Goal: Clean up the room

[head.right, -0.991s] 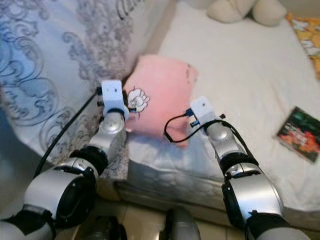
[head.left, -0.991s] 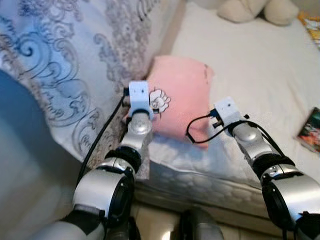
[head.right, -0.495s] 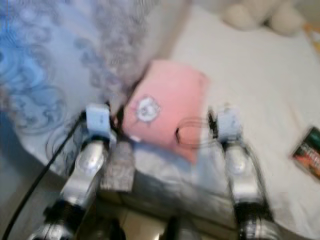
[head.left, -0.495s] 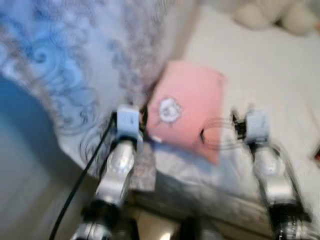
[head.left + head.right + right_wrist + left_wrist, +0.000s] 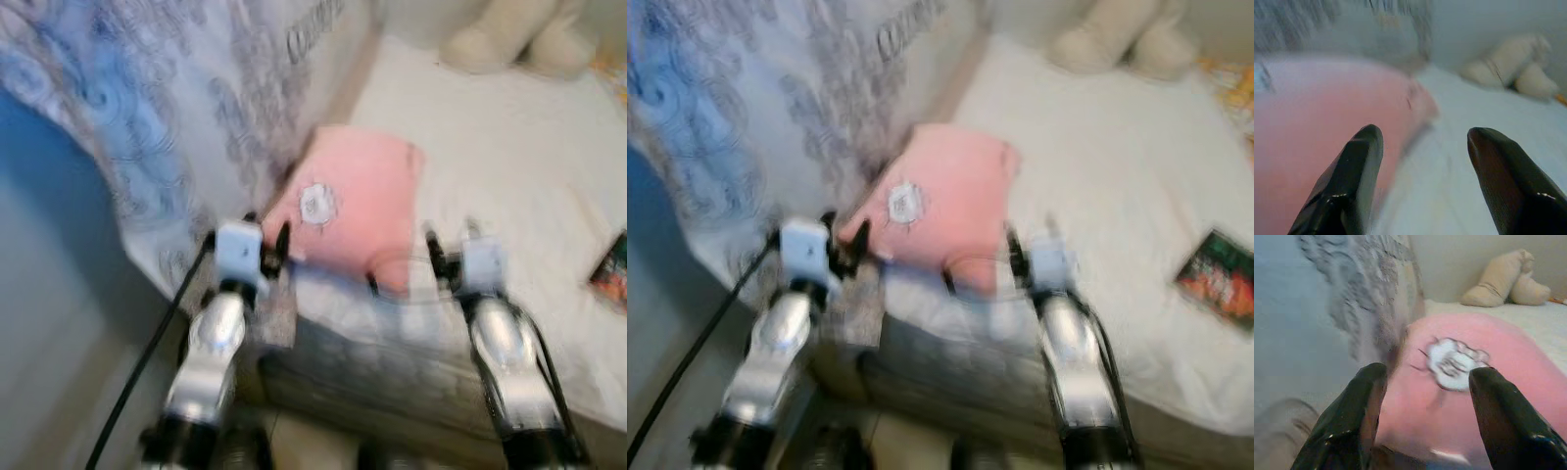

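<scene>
Bed point(image 5: 509, 186) w/ patterned curtain hanging on its left. Pink pillow point(image 5: 358, 201) lies at mattress edge beside curtain. Left pincer point(image 5: 1422, 416) & right pincer point(image 5: 1422, 181) both spread, flanking it, not touching. Risk: blurred approach, fingers may snag curtain or shove pillow away.

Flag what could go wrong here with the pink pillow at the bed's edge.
The pink pillow lies at the mattress edge; a one-sided nudge might tip it off. The left hand and right hand are open, none gripping. Blurred head views could spoil aim.
</scene>
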`<state>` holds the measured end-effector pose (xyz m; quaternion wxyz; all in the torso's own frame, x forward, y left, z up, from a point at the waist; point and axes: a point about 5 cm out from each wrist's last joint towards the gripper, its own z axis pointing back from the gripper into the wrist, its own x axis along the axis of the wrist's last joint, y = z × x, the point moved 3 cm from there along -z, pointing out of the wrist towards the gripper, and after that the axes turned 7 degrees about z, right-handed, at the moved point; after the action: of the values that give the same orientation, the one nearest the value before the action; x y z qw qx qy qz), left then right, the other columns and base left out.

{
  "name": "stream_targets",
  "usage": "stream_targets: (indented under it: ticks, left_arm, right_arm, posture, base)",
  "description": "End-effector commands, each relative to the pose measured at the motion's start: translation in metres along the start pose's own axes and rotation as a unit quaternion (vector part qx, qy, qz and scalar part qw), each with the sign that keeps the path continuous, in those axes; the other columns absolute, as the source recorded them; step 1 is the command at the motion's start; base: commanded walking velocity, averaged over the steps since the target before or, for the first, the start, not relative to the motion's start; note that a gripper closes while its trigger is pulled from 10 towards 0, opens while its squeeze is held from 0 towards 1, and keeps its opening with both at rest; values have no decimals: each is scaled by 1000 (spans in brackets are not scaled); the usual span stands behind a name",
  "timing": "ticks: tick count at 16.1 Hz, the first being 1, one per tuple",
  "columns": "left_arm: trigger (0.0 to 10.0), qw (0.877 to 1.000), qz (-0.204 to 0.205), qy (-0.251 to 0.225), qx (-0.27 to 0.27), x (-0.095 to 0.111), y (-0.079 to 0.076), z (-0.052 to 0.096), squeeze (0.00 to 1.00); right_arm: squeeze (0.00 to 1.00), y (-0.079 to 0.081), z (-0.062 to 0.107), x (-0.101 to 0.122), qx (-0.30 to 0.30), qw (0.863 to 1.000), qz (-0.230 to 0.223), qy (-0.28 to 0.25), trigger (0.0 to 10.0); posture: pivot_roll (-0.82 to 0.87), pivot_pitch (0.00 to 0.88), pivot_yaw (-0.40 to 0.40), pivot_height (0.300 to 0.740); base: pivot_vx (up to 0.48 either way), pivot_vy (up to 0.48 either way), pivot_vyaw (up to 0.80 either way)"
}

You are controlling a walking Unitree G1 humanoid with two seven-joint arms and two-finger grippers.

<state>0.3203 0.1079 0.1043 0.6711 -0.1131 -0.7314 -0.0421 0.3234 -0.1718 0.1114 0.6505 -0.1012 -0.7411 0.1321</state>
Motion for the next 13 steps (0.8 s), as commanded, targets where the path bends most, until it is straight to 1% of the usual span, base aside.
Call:
stream_targets:
  ticks: [1,2,4,5,7,8,9,10,11,12,13]
  left_arm:
    - [10000,1000,2,-3,-7,3,-1,-2,0]
    - [10000,1000,9,-1,-5,2,1,-1,0]
    - [10000,1000,8,-2,4,2,4,-2,0]
    - [10000,1000,9,-1,5,3,4,-2,0]
    - [10000,1000,9,3,14,1,6,-3,0]
    - [10000,1000,12,11,24,-2,10,-3,0]
    - [10000,999,24,21,38,-7,15,-3,0]
    - [10000,997,46,32,56,-12,21,-2,0]
    - [10000,995,52,45,70,-18,25,-1,0]
    - [10000,984,90,92,124,-39,42,8,0]
    - [10000,981,76,112,137,-49,50,15,0]
  right_arm:
    - [0,-6,4,-6,-8,1000,10,14,10000]
    - [0,-6,3,-3,-10,1000,15,10,10000]
    - [0,0,9,-9,-5,999,13,28,10000]
    - [0,0,10,-11,-3,999,12,33,10000]
    - [0,-1,11,-18,-12,998,0,54,10000]
    - [0,-2,14,-22,-16,998,-1,65,10000]
    - [0,-4,16,-26,-18,997,0,72,10000]
    - [0,-5,18,-27,-20,997,-1,72,10000]
    - [0,-6,19,-29,-22,997,-7,75,10000]
    - [0,-10,23,-42,-37,992,-46,113,10000]
    - [0,-10,25,-54,-42,986,-70,145,10000]
  posture:
    - [-151,0,16,697]
    - [-151,0,16,697]
    - [-148,0,14,697]
    - [-148,0,14,697]
    - [-148,0,16,697]
    - [-154,0,17,697]
    - [-158,0,18,697]
    - [-166,0,20,697]
    - [-169,0,21,697]
    - [-174,0,21,697]
    - [-176,0,20,697]
  base:
    - [0,0,-750]
    - [0,-480,-756]
    - [0,0,-756]
    - [0,0,-756]
    - [0,0,-756]
    - [0,0,-750]
    - [0,-480,-756]
    - [0,-480,-756]
    - [0,-480,-756]
    - [0,0,0]
    - [0,0,0]
